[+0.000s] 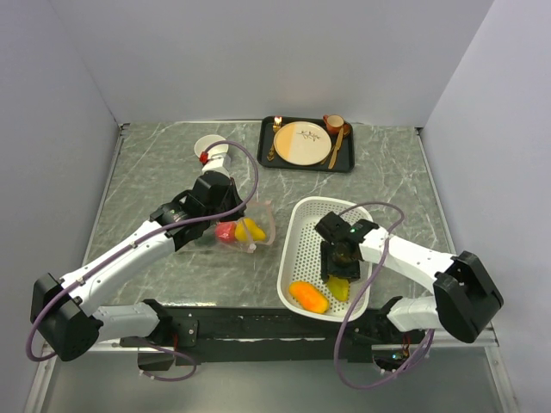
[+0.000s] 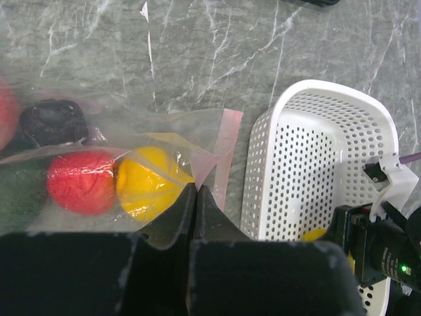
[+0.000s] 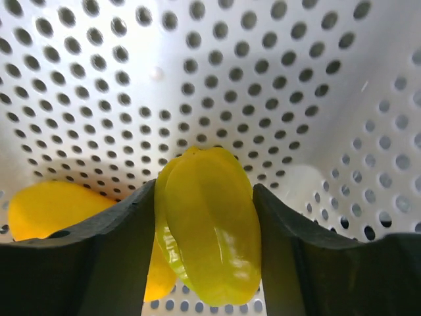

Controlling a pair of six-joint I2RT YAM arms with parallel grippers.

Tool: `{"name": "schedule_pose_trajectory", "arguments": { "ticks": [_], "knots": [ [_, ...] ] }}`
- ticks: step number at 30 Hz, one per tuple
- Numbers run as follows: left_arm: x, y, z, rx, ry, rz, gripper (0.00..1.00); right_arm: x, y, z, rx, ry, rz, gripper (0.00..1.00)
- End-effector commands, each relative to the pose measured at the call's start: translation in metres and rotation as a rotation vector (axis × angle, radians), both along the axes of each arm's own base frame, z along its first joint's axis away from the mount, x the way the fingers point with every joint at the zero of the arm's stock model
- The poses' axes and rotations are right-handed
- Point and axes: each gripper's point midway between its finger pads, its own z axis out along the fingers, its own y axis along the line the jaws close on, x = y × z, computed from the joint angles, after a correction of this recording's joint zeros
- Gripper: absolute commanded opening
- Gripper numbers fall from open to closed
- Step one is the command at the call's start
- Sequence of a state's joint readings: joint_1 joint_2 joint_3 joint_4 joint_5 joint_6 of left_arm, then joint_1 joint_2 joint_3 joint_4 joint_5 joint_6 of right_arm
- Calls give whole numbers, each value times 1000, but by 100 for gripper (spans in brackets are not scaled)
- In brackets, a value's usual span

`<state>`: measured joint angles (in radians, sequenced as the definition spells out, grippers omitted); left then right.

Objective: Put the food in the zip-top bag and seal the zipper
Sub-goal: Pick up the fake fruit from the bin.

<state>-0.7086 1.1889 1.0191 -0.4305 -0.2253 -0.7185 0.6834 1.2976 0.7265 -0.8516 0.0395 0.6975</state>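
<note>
My left pincer (image 2: 196, 197) was clenched on the film of the clear crinkly zip-top bag (image 2: 164, 125), near its pale pink zipper strip (image 2: 227, 141). A red toy fruit (image 2: 82, 181) and a yellow toy fruit (image 2: 148, 181) were already inside. My right pincer (image 3: 204, 191) grasped the glossy yellow-green toy fruit (image 3: 210, 243) in the white perforated basket (image 3: 296, 66). To do it well: squeeze firmly, lift straight, clear the rim.

Right wrist: yellow-green piece (image 3: 209, 224) ending just above bottom edge; yellow piece (image 3: 46, 207) partly behind black finger (image 3: 99, 263). Left wrist: reddish piece (image 2: 4, 122) cropped left.
</note>
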Motion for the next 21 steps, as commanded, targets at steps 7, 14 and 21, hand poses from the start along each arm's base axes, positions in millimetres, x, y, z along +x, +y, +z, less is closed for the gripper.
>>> {"name": "schedule_pose_trajectory", "arguments": {
  "ticks": [7, 14, 21],
  "knots": [
    [6, -5, 16, -22, -46, -6, 1, 49, -4, 8, 1, -121, -31, 21],
    [7, -7, 19, -29, -51, -12, 1, 90, 10, 57, 47, -284, -21, 15],
    [6, -7, 21, -34, -54, -18, 1, 139, 68, 146, 338, -501, -20, 16]
  ]
}}
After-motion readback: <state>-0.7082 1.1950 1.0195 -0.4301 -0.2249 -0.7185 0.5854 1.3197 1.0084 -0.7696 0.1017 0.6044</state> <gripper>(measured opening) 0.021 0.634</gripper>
